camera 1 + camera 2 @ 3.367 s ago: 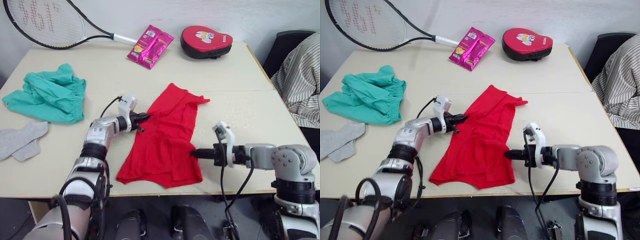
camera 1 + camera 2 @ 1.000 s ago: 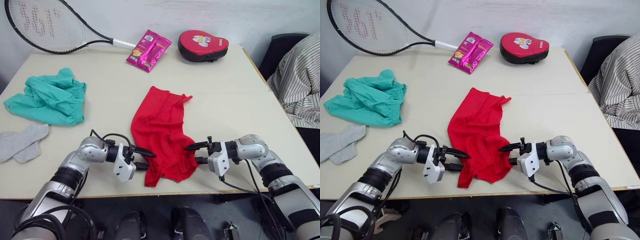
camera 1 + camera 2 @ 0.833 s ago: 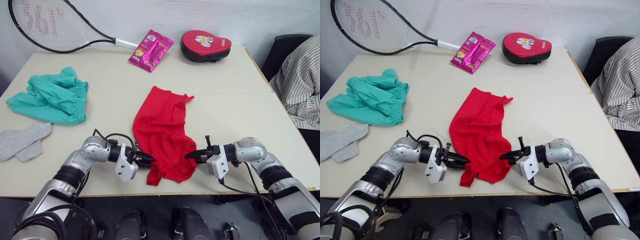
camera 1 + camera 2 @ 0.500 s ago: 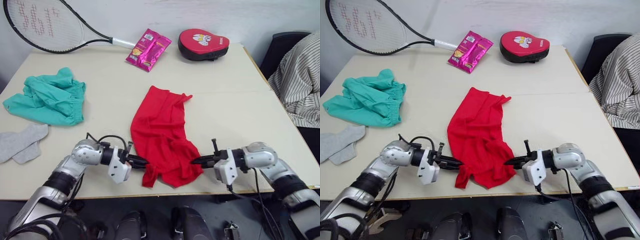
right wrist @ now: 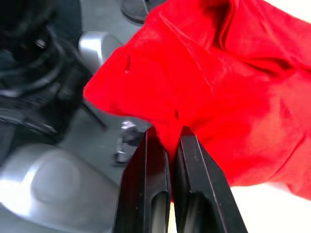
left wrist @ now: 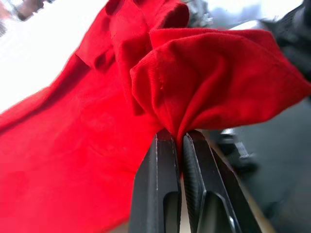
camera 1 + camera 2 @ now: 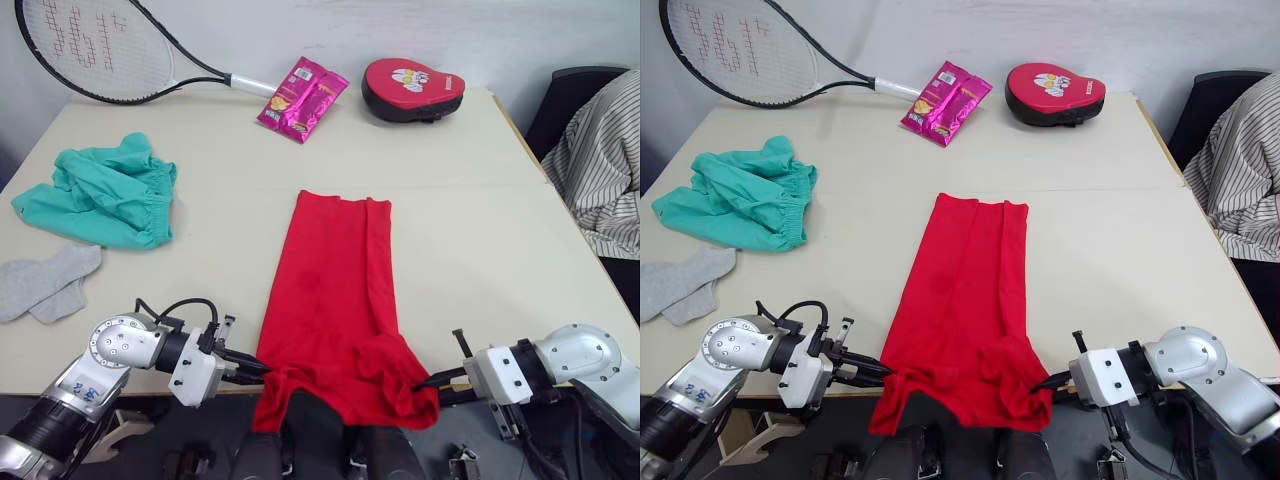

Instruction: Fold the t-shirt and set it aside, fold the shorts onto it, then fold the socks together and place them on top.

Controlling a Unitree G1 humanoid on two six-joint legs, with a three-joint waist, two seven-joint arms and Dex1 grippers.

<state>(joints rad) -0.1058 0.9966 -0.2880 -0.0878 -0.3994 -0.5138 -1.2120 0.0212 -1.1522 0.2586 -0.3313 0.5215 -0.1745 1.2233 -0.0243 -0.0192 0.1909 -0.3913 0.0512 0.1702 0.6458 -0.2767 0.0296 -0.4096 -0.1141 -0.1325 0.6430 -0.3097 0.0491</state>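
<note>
racket (image 7: 80,45): head cropped at frame edge | person (image 7: 600,170): cropped at frame edge

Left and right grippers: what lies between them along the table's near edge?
In the left eye view, the t-shirt spans it; left gripper and right gripper each pinch a corner.

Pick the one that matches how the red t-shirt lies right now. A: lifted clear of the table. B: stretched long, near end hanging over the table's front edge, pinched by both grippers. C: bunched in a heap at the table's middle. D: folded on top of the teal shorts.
B: the t-shirt lies stretched out long, its near end over the table edge, pinched by the left gripper and right gripper.
</note>
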